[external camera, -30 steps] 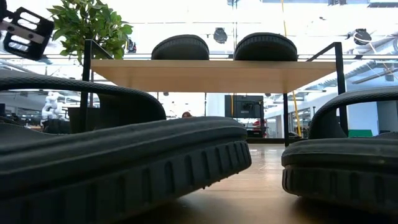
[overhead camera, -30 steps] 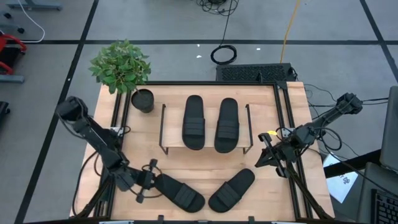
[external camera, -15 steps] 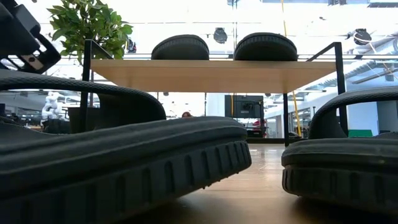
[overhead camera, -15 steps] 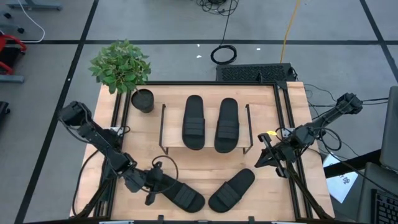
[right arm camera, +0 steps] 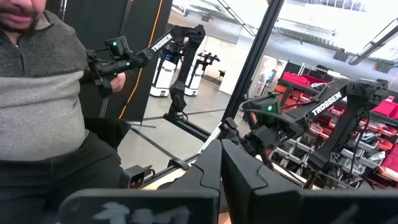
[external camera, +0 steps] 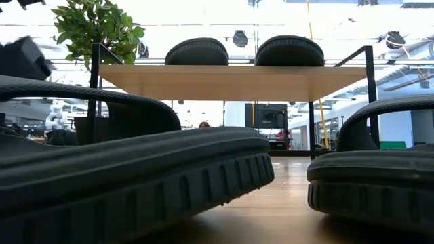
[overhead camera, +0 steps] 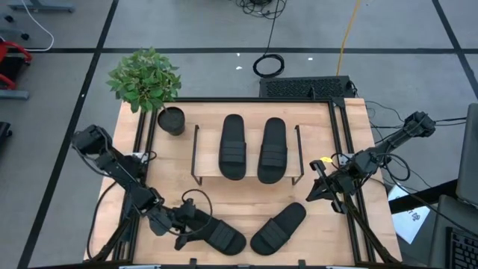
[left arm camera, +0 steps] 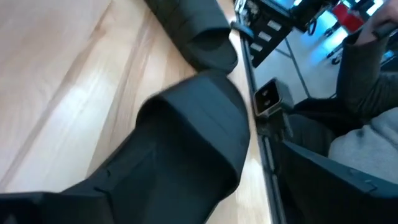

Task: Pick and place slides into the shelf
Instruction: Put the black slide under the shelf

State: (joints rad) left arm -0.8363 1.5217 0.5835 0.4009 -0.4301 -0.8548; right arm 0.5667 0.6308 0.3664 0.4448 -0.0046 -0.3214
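**High view: left gripper spread at the near-left slide**

Your left gripper (overhead camera: 187, 222) has its fingers apart around the heel of the near-left slide (overhead camera: 218, 233). Two slides (overhead camera: 232, 146) lie on the shelf (overhead camera: 246, 175). Your right gripper (overhead camera: 315, 190) waits closed at the table's right edge.

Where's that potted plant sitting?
From above, the potted plant stands at the table's far left corner, just left of the shelf that holds two slides.
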